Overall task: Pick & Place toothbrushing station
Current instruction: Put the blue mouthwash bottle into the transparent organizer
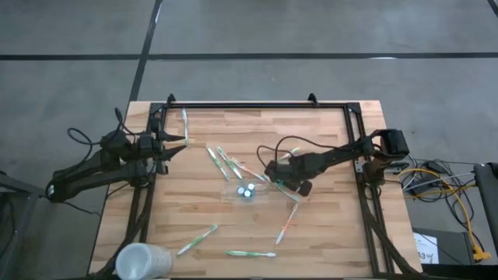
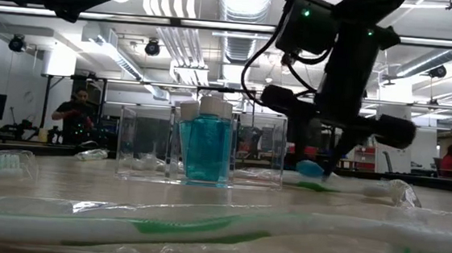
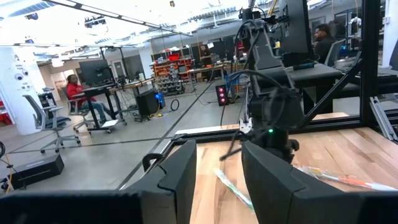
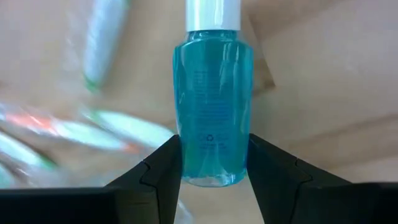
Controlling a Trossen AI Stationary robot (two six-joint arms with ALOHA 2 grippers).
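The toothbrushing station (image 1: pixel 247 190), a see-through holder, stands at mid-table with blue white-capped tubes (image 2: pixel 204 145) in it. Just right of it my right gripper (image 1: pixel 277 176) points steeply down, shut on another small blue tube (image 4: pixel 212 112). Wrapped green, white and orange toothbrushes (image 1: pixel 226 163) lie flat around the holder. My left gripper (image 1: pixel 177 143) waits open and level at the table's far left, its fingers (image 3: pixel 180 177) holding nothing. My right gripper pinches the blue tube's bottom end (image 4: pixel 211 165) between its two fingers (image 4: pixel 163 171), one on each side. The fingers come from above, slanting down, across the tube. Its white cap (image 4: pixel 212 14) points away from the gripper, out sideways over the table; low view shows the tube (image 2: pixel 310 167) close above the wood.
A frosted white cup (image 1: pixel 142 260) lies at the near left corner. More toothbrushes lie toward the near edge (image 1: pixel 250 253) and near the far left (image 1: pixel 185 124). A black frame (image 1: pixel 257 105) runs along the far edge and both sides. Cables (image 1: pixel 436 183) hang off the right.
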